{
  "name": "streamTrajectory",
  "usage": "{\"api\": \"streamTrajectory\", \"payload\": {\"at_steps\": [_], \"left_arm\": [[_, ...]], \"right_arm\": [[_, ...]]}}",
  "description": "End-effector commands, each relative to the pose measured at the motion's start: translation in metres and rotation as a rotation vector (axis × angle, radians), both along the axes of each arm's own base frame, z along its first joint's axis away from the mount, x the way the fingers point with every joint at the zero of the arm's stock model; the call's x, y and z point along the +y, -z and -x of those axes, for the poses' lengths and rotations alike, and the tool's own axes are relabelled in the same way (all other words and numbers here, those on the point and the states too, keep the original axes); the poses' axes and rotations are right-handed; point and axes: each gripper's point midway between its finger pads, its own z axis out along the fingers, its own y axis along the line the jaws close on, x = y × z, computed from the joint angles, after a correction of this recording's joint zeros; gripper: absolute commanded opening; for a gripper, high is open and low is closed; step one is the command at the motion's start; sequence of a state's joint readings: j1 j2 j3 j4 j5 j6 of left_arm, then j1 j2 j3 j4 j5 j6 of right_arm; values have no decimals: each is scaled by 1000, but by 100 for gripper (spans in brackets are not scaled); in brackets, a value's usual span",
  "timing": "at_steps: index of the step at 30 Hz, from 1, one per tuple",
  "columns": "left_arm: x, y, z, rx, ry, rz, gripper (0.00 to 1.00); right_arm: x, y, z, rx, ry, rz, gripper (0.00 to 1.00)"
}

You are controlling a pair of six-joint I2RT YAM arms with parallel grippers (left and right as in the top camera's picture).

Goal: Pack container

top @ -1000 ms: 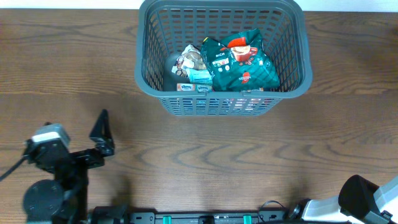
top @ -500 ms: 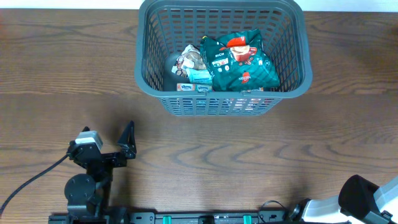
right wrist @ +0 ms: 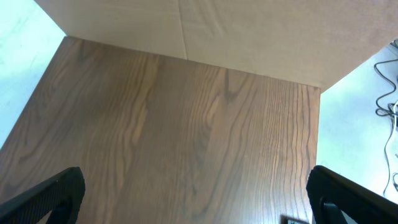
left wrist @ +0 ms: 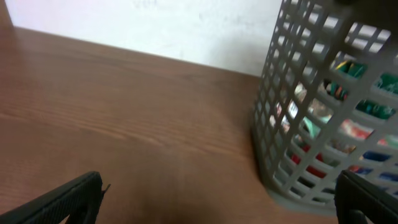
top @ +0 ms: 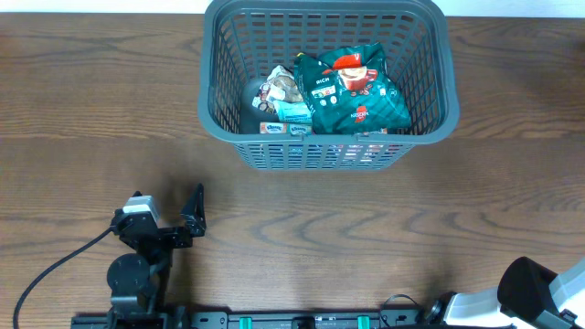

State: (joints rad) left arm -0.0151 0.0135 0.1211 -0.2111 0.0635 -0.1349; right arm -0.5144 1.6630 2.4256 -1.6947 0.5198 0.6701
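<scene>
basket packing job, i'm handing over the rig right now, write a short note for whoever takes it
Left gripper: open, empty, low over the table at the near left, facing the basket.
Right gripper: open, empty, over bare wood.
Basket: far centre of the table, holding a green bag and smaller packets.
Done: those items are packed.
Left: no item shows outside the basket in the overhead view, so probably only parking the arms.

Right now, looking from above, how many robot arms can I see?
2. The left arm sits at the bottom-left edge of the table, jaws wide open. The right arm only peeks in at the bottom-right corner.
</scene>
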Motion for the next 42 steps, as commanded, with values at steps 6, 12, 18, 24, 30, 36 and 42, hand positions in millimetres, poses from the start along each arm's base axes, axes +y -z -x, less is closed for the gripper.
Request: {"api": "streamTrajectory", "payload": {"at_steps": [6,12,18,24,30,36,42], "left_arm": [[-1,19,-2,26,4,11,99],[0,22,-3,24,3,-9,98],[0,22,-3,25,3,-9,99],[0,23,-3,26,3,-9,99],[0,23,-3,26,3,-9,99],[0,23,-3,26,3,-9,99],[0,23,-3,26,3,-9,99]], "right_arm": [[-2,2,1,6,17,1,99],[-2,2,1,6,17,1,99],[-2,2,1,6,17,1,99],[-2,2,1,6,16,0,99],[-2,2,1,6,16,0,99],[-2,2,1,6,16,0,99],[-2,2,1,6,16,0,99]]}}
